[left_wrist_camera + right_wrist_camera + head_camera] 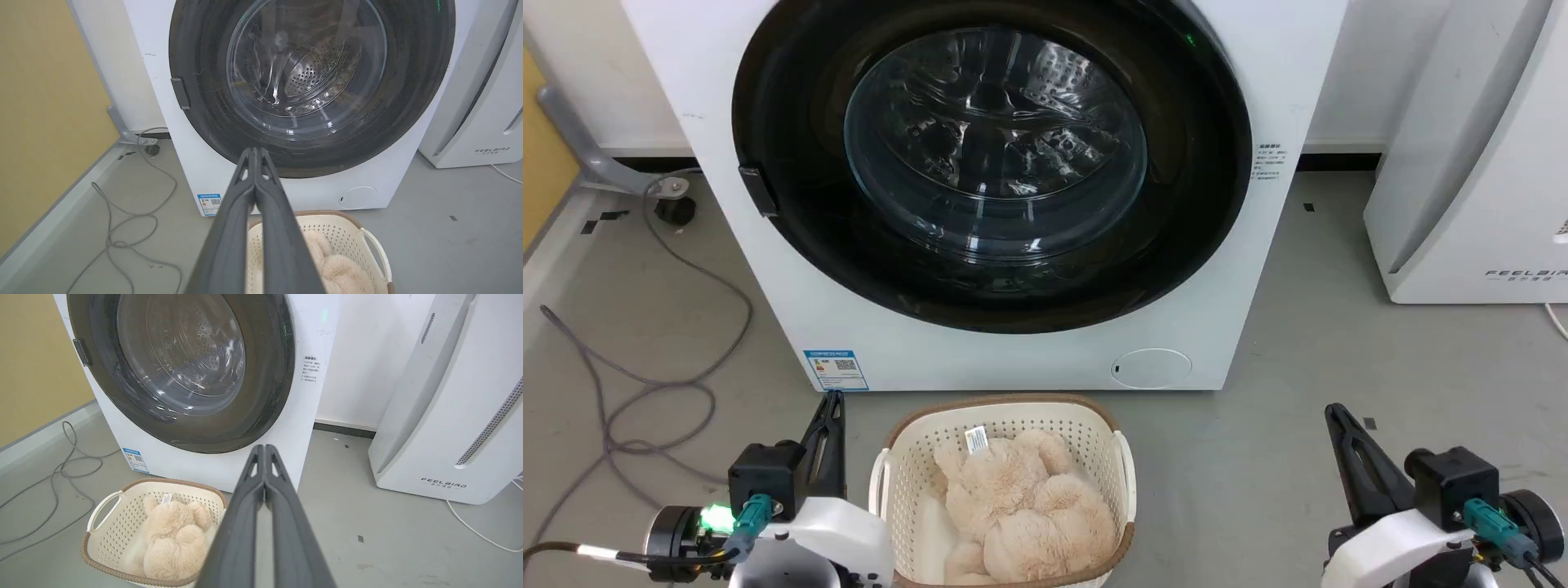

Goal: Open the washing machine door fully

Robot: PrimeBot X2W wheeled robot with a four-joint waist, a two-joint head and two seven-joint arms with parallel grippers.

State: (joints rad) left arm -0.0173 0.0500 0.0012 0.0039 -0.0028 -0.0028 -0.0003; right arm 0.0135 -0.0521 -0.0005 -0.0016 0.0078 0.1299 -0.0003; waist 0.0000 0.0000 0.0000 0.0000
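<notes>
Fingers: both pairs pressed together, holding nothing.
Left gripper (833,398): low, by the basket (1005,412), apart from the machine.
Right gripper (1331,410): low, over bare floor.
Washing machine door (792,147): seemingly flush against the washing machine (980,359), closed.
Basket contents: a plush toy (1021,506).

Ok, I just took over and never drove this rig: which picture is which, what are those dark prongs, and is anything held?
The wide picture is from the robot's head; the other two look along each wrist. The dark prongs are its grippers: left gripper and right gripper, both shut and empty, low near the floor. Ahead stands the washing machine, its washing machine door closed. Before it a basket holds a plush toy. A white appliance stands at right.
</notes>
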